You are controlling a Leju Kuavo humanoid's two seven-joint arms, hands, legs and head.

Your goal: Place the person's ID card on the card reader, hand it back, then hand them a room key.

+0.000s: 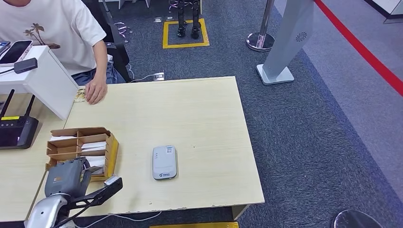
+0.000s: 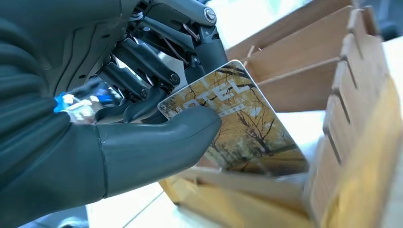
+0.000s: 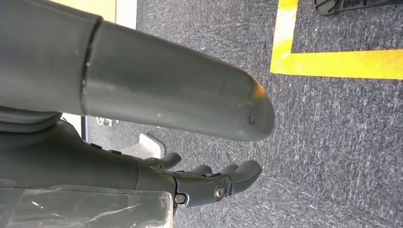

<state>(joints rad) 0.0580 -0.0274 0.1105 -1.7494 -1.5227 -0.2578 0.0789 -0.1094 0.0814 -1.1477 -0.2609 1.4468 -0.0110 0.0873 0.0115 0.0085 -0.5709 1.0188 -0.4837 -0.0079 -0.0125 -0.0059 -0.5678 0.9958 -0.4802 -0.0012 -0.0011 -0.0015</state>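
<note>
My left hand sits at the near end of the wooden card box on the table's left side. In the left wrist view its thumb and fingers pinch a room key card, printed with autumn trees and the word HOTEL, partly above a slot of the box. The grey card reader lies bare in the middle of the table. A person's hand rests on a small card at the far left edge. My right hand hangs over the carpet, fingers apart, holding nothing.
The light wood table has free room right of the reader. A black router and a white stand with a phone are at the left. A grey pillar and a stanchion base stand beyond on the carpet.
</note>
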